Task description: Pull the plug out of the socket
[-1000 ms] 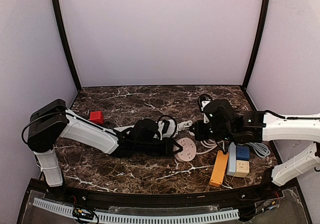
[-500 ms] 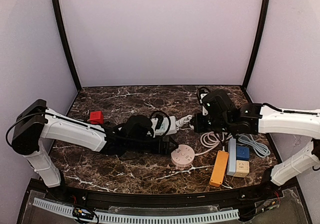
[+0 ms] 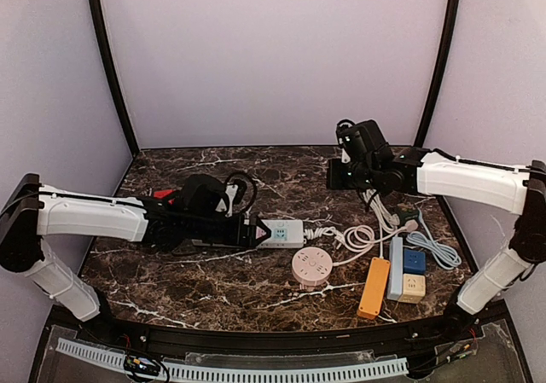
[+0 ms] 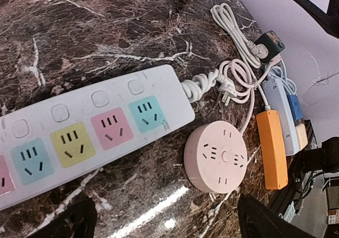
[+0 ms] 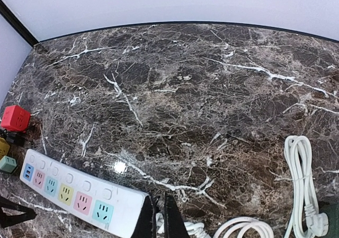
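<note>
Fingers (image 4: 71, 222) of the left gripper (image 3: 253, 232) are spread wide and hold nothing. The white power strip (image 4: 95, 126) lies flat just in front of them, maybe so the arm can stop it sliding. All its holes look empty. Past the strip's far end the white plug (image 4: 226, 94) lies loose on the table (image 4: 106, 26) with its pins bare, so the job looks done. Well away, the right gripper (image 5: 157, 217) hangs up high, its fingers pressed close together on nothing.
</note>
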